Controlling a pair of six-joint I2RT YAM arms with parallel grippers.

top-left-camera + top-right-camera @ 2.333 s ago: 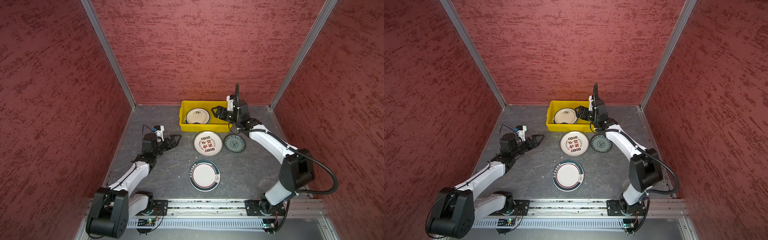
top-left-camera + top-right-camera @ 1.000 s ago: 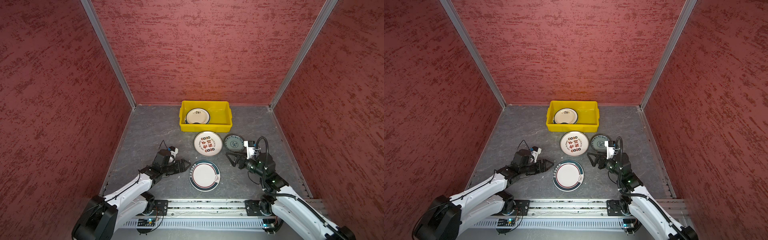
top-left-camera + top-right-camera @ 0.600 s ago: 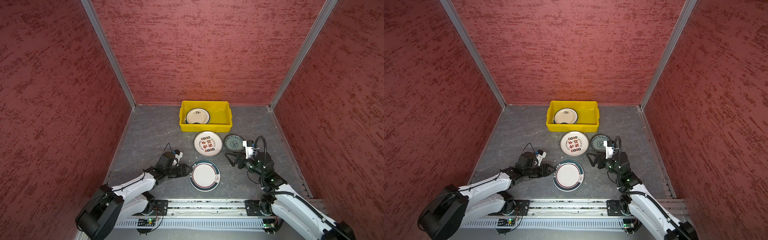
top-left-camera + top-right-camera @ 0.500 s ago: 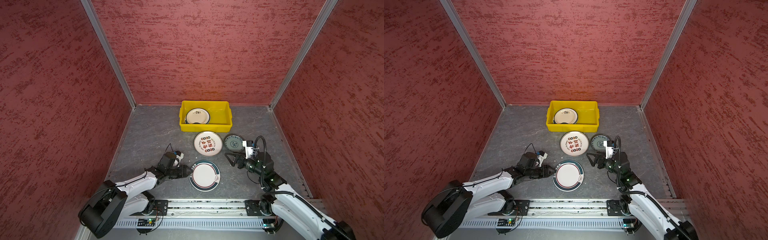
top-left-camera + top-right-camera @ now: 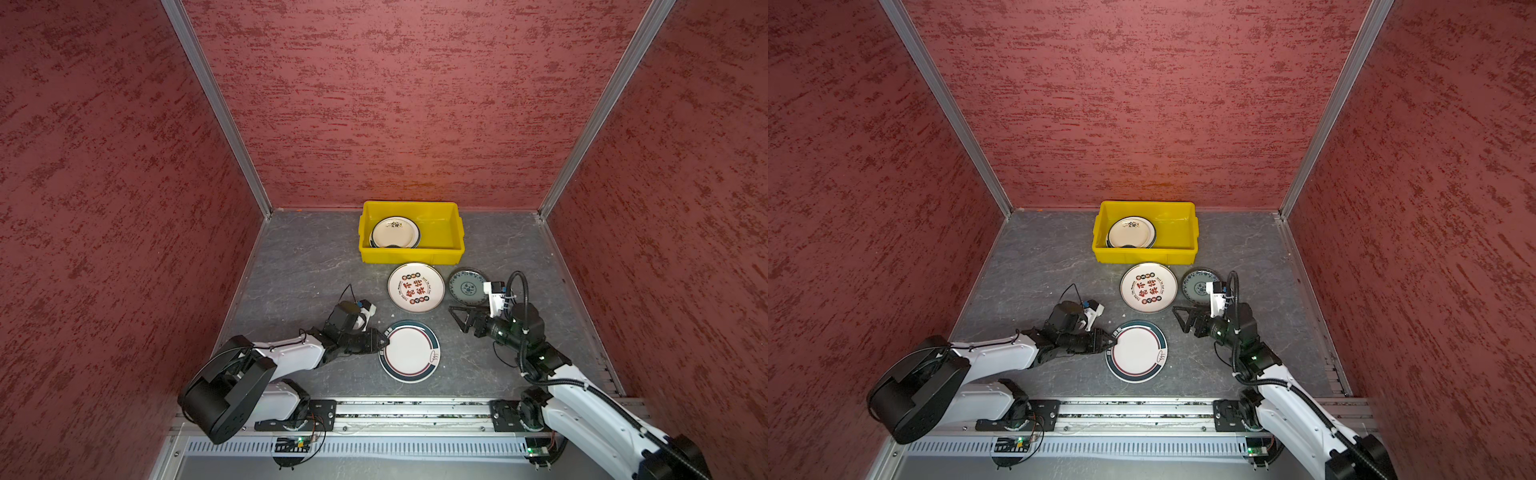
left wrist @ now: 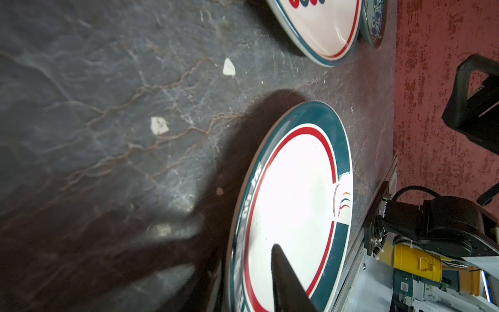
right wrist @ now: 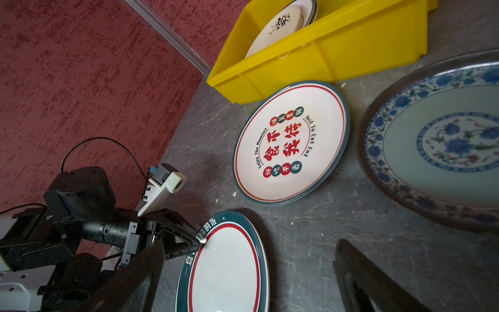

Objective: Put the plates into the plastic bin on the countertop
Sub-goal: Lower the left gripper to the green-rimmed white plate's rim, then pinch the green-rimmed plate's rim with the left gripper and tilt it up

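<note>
A white plate with a teal rim (image 5: 409,351) (image 5: 1137,351) lies at the front of the grey countertop (image 5: 303,266). My left gripper (image 5: 384,343) (image 5: 1113,341) (image 6: 235,256) (image 7: 201,239) is closing on its left rim, one finger on top and the other beneath. A plate with red and black characters (image 5: 416,287) (image 7: 290,141) and a small blue patterned plate (image 5: 467,286) (image 7: 442,143) lie before the yellow plastic bin (image 5: 411,253) (image 7: 324,56). Stacked plates (image 5: 394,232) lie in the bin's left half. My right gripper (image 5: 457,320) (image 5: 1179,320) (image 7: 248,256) hovers open and empty, right of the teal-rimmed plate.
Red textured walls (image 5: 124,208) close in three sides. An aluminium rail (image 5: 415,405) with both arm bases runs along the front edge. Small white chips (image 6: 159,125) lie on the countertop left of the teal-rimmed plate.
My left gripper slid right onto the teal-rimmed plate's rim and its jaws narrowed around it. My right arm came back from the bin and now holds low at the front right.
</note>
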